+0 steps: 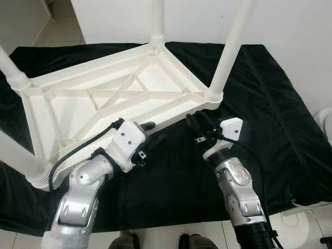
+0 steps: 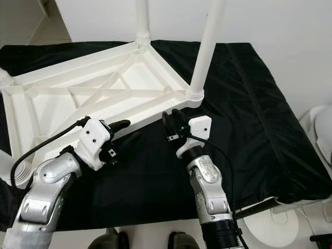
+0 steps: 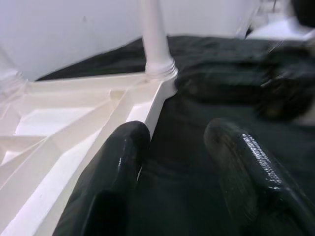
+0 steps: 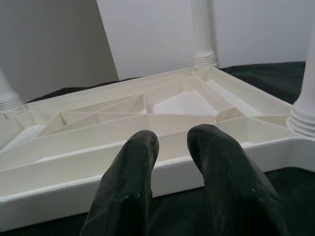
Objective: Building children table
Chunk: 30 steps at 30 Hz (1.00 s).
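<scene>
A white plastic children's table [image 1: 119, 96] lies upside down on a black cloth, its ribbed underside up. Its legs stand upward: one at the near right corner [image 1: 228, 49], one at the far corner [image 1: 157, 21], two on the left [image 1: 15, 155]. My left gripper [image 1: 153, 134] hovers at the table's near rim, open, with nothing between its fingers [image 3: 113, 182]. My right gripper [image 1: 199, 124] sits just before the rim near the right corner leg, open and empty, its fingertips [image 4: 142, 147] close to the rim's edge [image 4: 172, 172].
The black cloth [image 1: 270, 114] covers a low surface that ends at a pale floor in front. A white wall stands behind. A white round object [image 2: 324, 129] sits at the far right. My own feet [image 1: 155, 241] show at the bottom.
</scene>
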### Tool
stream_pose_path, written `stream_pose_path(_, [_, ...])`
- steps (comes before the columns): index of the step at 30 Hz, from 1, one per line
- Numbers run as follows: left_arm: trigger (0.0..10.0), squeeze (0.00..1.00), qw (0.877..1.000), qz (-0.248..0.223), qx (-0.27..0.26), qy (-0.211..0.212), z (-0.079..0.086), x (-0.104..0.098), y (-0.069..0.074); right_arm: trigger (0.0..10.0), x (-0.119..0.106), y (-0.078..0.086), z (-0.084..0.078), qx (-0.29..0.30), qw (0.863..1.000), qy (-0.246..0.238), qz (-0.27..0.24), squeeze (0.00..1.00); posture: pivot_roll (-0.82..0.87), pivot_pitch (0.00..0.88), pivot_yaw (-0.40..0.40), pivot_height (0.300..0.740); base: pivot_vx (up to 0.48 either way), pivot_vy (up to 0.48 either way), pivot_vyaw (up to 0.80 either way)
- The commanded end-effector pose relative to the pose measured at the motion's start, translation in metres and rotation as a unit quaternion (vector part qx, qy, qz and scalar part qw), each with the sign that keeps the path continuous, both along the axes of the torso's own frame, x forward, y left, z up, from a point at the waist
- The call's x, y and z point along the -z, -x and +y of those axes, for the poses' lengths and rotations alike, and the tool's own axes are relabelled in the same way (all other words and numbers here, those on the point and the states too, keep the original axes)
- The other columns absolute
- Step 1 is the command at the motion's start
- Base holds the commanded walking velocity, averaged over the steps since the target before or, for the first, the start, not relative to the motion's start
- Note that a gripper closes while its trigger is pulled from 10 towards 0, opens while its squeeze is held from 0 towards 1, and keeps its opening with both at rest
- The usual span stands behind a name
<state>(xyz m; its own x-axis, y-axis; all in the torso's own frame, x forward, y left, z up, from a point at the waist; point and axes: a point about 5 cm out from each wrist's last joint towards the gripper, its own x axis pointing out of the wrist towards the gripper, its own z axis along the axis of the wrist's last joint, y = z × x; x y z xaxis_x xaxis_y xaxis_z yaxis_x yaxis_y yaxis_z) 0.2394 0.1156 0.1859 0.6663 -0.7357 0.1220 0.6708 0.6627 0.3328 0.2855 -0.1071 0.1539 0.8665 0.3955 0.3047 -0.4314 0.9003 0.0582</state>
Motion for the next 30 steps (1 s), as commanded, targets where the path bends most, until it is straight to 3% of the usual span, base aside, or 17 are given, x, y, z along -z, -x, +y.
stream_pose_path(1, [10.0, 0.0, 1.0, 0.005, -0.004, 0.009, 0.004, -0.001, 0.005, 10.0, 0.003, -0.003, -0.001, 0.001, 1.0, 0.006, 0.002, 0.0, 0.06, 0.101, 0.027, 0.74, 0.0, 0.0, 0.0])
stream_pose_path(2, [10.0, 0.0, 1.0, 0.005, -0.004, 0.009, 0.004, -0.001, 0.005, 10.0, 0.003, -0.003, -0.001, 0.001, 1.0, 0.006, 0.002, 0.0, 0.06, 0.101, 0.027, 0.74, 0.0, 0.0, 0.0])
stream_pose_path(4, [10.0, 0.0, 1.0, 0.004, -0.004, -0.001, 0.011, -0.002, 0.02, 10.0, 0.005, -0.013, -0.001, -0.004, 1.0, 0.014, 0.008, 0.0, 0.12, 0.103, -0.016, 0.74, 0.0, 0.0, 0.0])
stream_pose_path(7, [10.0, 0.0, 1.0, 0.002, -0.002, -0.005, 0.014, -0.002, 0.027, 10.0, 0.006, -0.017, 0.0, -0.008, 1.0, 0.018, 0.01, 0.0, 0.12, 0.103, -0.016, 0.74, 0.0, 0.0, 0.0])
stream_pose_path(8, [10.0, 0.0, 1.0, 0.007, 0.005, 0.001, 0.02, -0.003, 0.042, 10.0, 0.006, -0.025, 0.002, -0.016, 0.999, 0.024, 0.013, 0.0, 0.16, 0.101, -0.048, 0.74, 0.0, 0.0, 0.0])
stream_pose_path(10, [10.0, 0.0, 1.0, 0.01, 0.008, 0.003, 0.022, -0.003, 0.048, 10.0, 0.006, -0.027, 0.003, -0.019, 0.999, 0.025, 0.015, 0.0, 0.16, 0.101, -0.048, 0.74, 0.0, 0.0, 0.0])
stream_pose_path(15, [10.0, 0.0, 1.0, 0.03, 0.003, -0.007, 0.043, -0.002, 0.075, 10.0, 0.004, -0.037, 0.011, -0.034, 0.999, 0.031, 0.016, 0.0, 0.19, 0.111, -0.071, 0.74, 0.0, 0.0, 0.0])
stream_pose_path(20, [10.0, 0.0, 0.998, 0.054, 0.014, -0.019, 0.055, -0.001, 0.086, 10.0, 0.006, -0.04, 0.013, -0.037, 0.998, 0.037, 0.019, 0.0, 0.21, 0.117, -0.08, 0.74, 0.0, 0.0, 0.0])
stream_pose_path(25, [10.0, 0.0, 0.99, 0.127, 0.013, -0.066, 0.09, 0.005, 0.1, 10.0, 0.012, -0.047, 0.01, -0.035, 0.998, 0.044, 0.028, 0.0, 0.23, 0.12, -0.086, 0.74, 0.0, 0.0, 0.0])
stream_pose_path(30, [10.0, 0.0, 0.981, 0.164, 0.001, -0.105, 0.109, -0.002, 0.107, 10.0, 0.016, -0.051, 0.01, -0.031, 0.998, 0.045, 0.033, 0.0, 0.26, 0.12, -0.081, 0.74, 0.0, 0.0, 0.0])
